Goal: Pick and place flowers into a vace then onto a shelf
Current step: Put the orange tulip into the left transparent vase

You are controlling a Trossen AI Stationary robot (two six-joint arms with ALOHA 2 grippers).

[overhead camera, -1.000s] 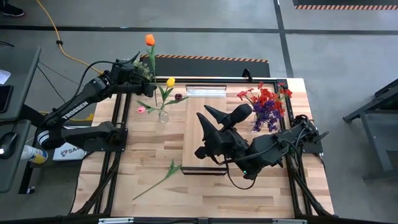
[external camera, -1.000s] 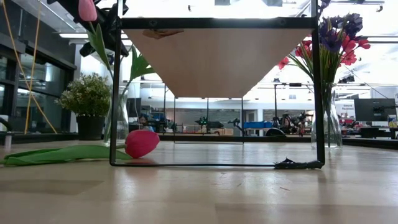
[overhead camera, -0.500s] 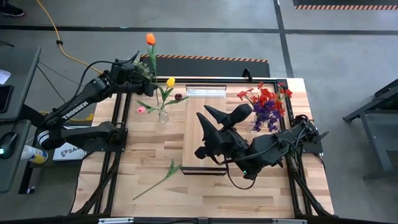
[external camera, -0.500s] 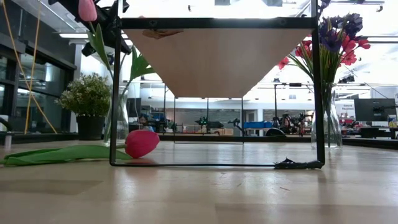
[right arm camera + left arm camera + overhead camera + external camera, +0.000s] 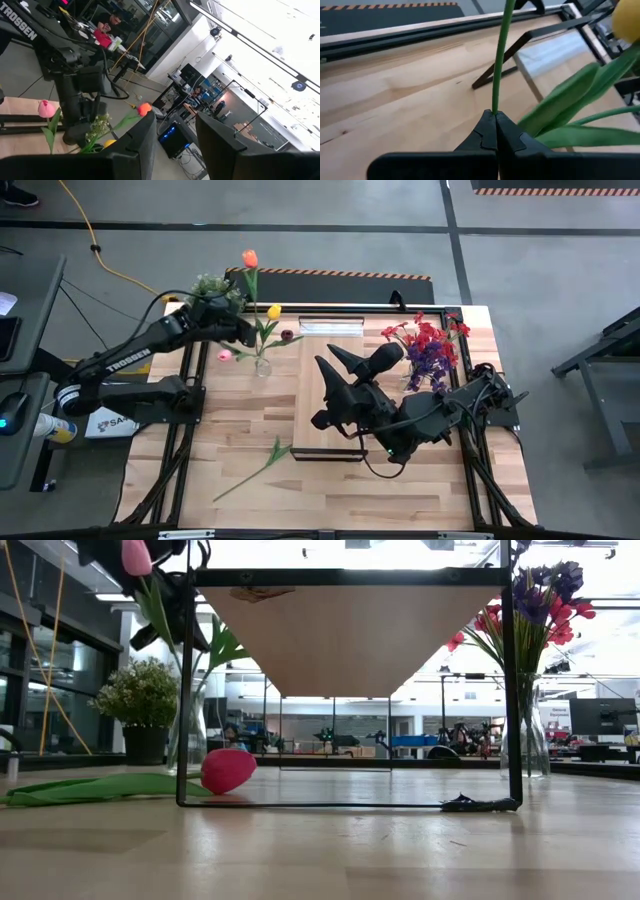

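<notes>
Left wrist view: left gripper (image 5: 495, 131) jaws clamped on orange tulip (image 5: 250, 258) stem; right gripper (image 5: 352, 363) jaws apart, empty.

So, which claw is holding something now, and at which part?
The left claw is shut on the thin green stem of the orange-headed artificial flower, at its lower part. The right claw, raised above the light wooden shelf, is open and holds nothing.
</notes>
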